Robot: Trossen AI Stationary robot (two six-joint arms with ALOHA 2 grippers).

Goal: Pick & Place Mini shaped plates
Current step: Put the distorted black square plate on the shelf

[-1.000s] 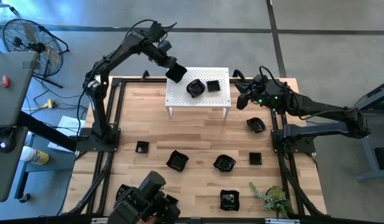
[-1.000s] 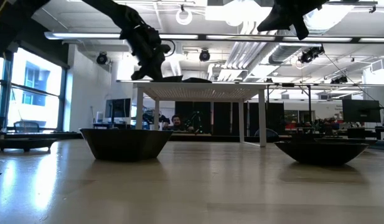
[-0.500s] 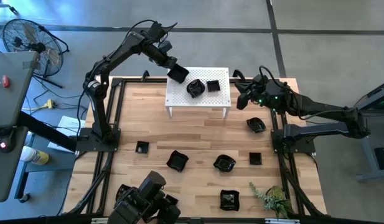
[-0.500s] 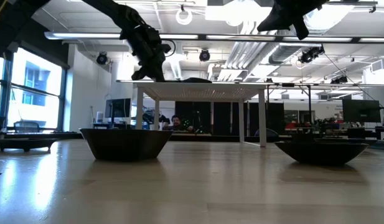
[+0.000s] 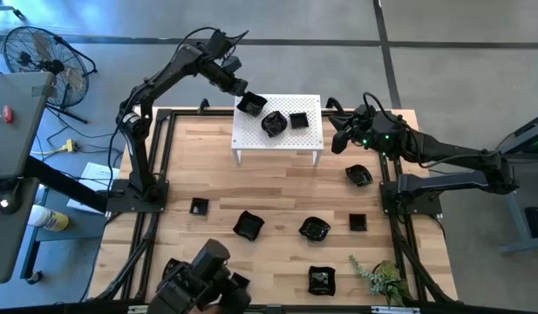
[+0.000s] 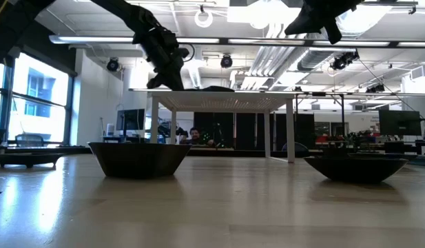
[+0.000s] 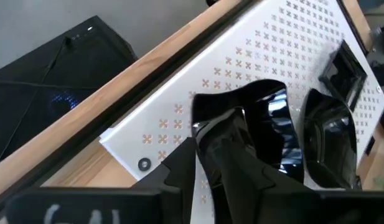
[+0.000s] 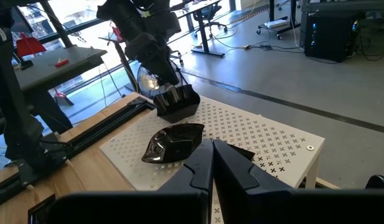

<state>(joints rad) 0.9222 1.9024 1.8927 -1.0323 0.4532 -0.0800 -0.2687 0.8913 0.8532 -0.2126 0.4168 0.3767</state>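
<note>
High view shows the left gripper (image 5: 242, 94) at the back-left corner of the white perforated stand (image 5: 308, 137), just parted at the rim of a small glossy black dish (image 5: 249, 105). The left wrist view confirms it: the two dark fingers (image 7: 226, 152) stand apart at the wavy near edge of that dish (image 7: 272, 134), which sits low over the stand's cross-punched white top (image 7: 241, 56), near its corner; whether it touches the surface cannot be told. Just beside it on the stand lies a rounded, wavy-edged dish (image 5: 274, 123), and beyond that a square one (image 5: 298, 119). All three have a shiny, reflective black glaze.

Right gripper (image 5: 342, 133) hovers off the stand's right end, above the table; its fingers (image 8: 232, 168) lie pressed together with nothing between them.

More mini plates are scattered over the pale wood-plank table (image 5: 216, 174): a small square one (image 5: 199, 207) at the left, a wavy one (image 5: 248, 225) near the middle, a round one (image 5: 314, 229), a small square (image 5: 357, 222), one by the right arm's base (image 5: 358, 175), and one near the front edge (image 5: 320, 280). From table height, two of them show as shallow dark bowls (image 6: 139, 158) (image 6: 355, 167).
</note>
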